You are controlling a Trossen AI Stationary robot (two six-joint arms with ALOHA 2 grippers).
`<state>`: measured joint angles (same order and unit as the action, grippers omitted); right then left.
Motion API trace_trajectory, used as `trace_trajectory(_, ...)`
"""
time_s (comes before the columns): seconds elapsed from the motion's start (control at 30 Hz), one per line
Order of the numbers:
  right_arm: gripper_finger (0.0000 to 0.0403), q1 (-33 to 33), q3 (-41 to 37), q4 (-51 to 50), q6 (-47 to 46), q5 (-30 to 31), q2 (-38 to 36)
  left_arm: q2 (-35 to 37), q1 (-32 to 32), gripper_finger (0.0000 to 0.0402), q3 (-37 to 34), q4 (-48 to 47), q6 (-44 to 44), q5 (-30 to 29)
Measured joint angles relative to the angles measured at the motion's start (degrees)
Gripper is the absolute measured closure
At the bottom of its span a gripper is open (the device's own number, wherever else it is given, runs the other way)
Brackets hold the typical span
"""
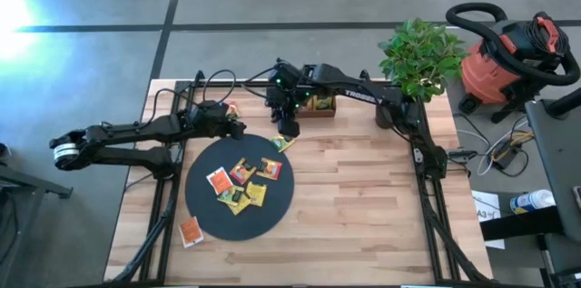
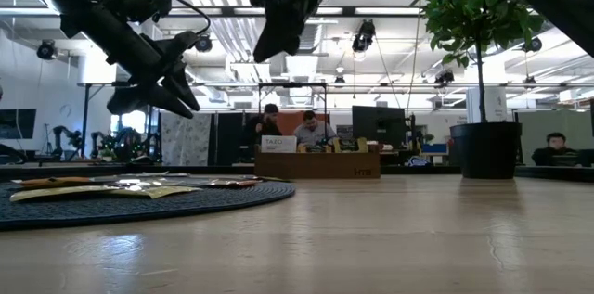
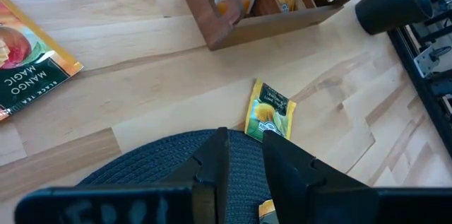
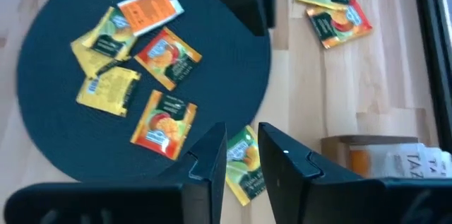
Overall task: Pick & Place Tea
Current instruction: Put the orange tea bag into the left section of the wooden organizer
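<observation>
Right end effector [image 4: 242, 155] slightly apart, empty, above yellow-green tea packet [image 4: 245, 165].

Bright, even light falls from ceiling lamps [image 2: 364, 36] in the room behind. A white glare burns the floor [image 1: 14, 6] at the high view's left edge. The table [image 1: 363, 197] carries only soft shadows. Up close, the black disc [image 2: 139, 203] and the arms look blurred.
</observation>
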<state>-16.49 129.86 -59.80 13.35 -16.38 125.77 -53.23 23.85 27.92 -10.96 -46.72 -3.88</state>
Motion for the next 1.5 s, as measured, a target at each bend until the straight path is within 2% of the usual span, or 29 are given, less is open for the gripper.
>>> trace_trajectory(0.43, 0.0328, 3.79, 0.00, -1.40, -3.34, 0.00, -0.22, -0.13, -0.01, 0.0319, 0.00, 1.11, -1.06, -0.01)
trace_trajectory(0.53, 0.0328, 4.65, 0.00, -2.85, -3.55, 1.18, -0.26, -0.42, -0.23, 0.0319, 0.00, 1.14, -6.39, -0.04)
trace_trajectory(0.77, 0.0329, 5.87, 0.00, -3.03, -4.29, 3.43, -0.26, 0.65, -0.50, 0.0319, 0.93, 1.03, -7.35, 0.66)
trace_trajectory(0.93, 0.0333, 5.87, 0.00, -3.05, -5.54, 3.48, -0.26, 2.74, -0.82, 0.0319, 2.00, 0.96, -7.80, 6.32)
trace_trajectory(1.1, 0.0330, 5.88, 0.00, -3.05, -5.93, 3.48, -0.26, 5.18, -2.11, 0.0319, 2.00, 1.10, -8.73, 18.88)
trace_trajectory(1.2, 0.0328, 5.88, 0.00, -3.05, -5.95, 3.48, -0.26, 6.73, -4.35, 0.0319, 1.87, -1.58, -9.62, 23.08)
trace_trajectory(1.33, 0.0331, 5.88, 0.00, -3.05, -6.15, 3.50, -0.26, 9.38, -10.91, 0.0319, 3.68, -10.71, -9.71, 22.25)
trace_trajectory(1.4, 0.0333, 5.88, 0.00, -3.07, -6.75, 3.50, -0.26, 10.68, -16.18, 0.0319, 5.41, -17.05, -9.49, 18.02)
trace_trajectory(1.5, 0.0335, 5.88, 0.00, -3.05, -7.33, 3.52, -0.26, 11.47, -26.70, 0.0319, 8.54, -24.91, -8.31, 7.79)
